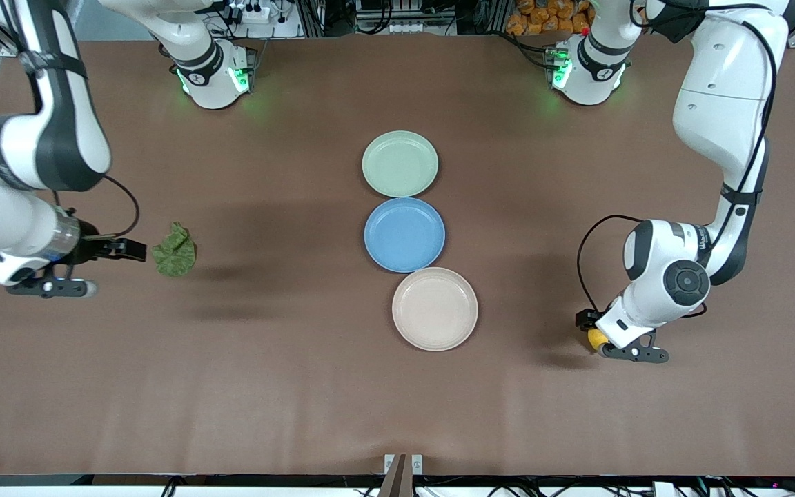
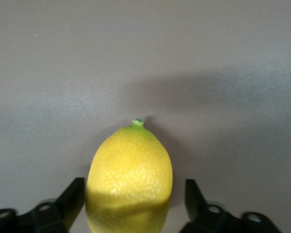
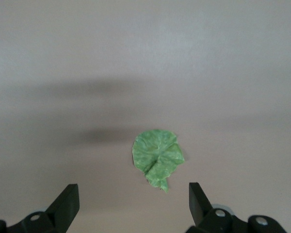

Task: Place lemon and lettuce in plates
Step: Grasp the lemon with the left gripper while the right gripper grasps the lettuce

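The yellow lemon [image 1: 597, 338] lies on the brown table toward the left arm's end. My left gripper [image 1: 588, 330] is down around it, open. In the left wrist view the lemon [image 2: 130, 174] sits between the two fingers, one finger close against it, the other a small gap away. The green lettuce [image 1: 175, 250] lies on the table toward the right arm's end. My right gripper [image 1: 134, 249] is open and empty, raised near it. In the right wrist view the lettuce [image 3: 157, 158] lies just ahead of the open fingers. The mint plate [image 1: 399, 163] and the beige plate [image 1: 435, 308] are empty.
A blue plate [image 1: 404, 235] sits between the mint and beige plates; the three form a column at the table's middle. The mint plate is farthest from the front camera, the beige one nearest. Bare brown table [image 1: 287, 373] surrounds them.
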Controlling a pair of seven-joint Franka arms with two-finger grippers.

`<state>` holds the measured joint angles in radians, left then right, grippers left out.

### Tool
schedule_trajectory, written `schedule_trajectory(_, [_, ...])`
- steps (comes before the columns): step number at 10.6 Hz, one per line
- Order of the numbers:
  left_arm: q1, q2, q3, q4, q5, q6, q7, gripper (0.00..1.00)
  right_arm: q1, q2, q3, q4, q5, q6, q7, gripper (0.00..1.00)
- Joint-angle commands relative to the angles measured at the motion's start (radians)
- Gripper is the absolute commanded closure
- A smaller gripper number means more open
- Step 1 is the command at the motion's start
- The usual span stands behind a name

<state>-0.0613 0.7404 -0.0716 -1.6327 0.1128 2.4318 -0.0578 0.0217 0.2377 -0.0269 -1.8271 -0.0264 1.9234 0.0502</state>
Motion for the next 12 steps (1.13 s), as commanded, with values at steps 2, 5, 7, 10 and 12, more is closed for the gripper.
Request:
schedule_trajectory(2, [0.001,0.011,0.003,0.022,0.019,0.013,0.004,1.0,-0.048,-0.093,0.033,-0.237,0.006,0.133,-0.007,0.0])
schedule_trajectory(5, [-0.023,-0.025,0.001,0.028,0.019,-0.006,0.009,1.0,-0.059,-0.106,0.033,-0.412,0.008,0.343,-0.007,0.0])
schedule_trajectory(7, [-0.084,-0.059,-0.001,0.053,0.001,-0.046,-0.011,1.0,-0.066,-0.097,0.033,-0.483,0.007,0.435,-0.007,0.0])
schedule_trajectory(10, [-0.138,-0.067,-0.059,0.115,-0.072,-0.057,-0.1,1.0,-0.078,-0.043,0.033,-0.531,0.007,0.546,-0.007,0.0])
schedule_trajectory(12, [-0.218,-0.047,-0.059,0.167,-0.099,-0.057,-0.233,1.0,-0.092,0.006,0.033,-0.549,0.006,0.627,-0.007,0.0])
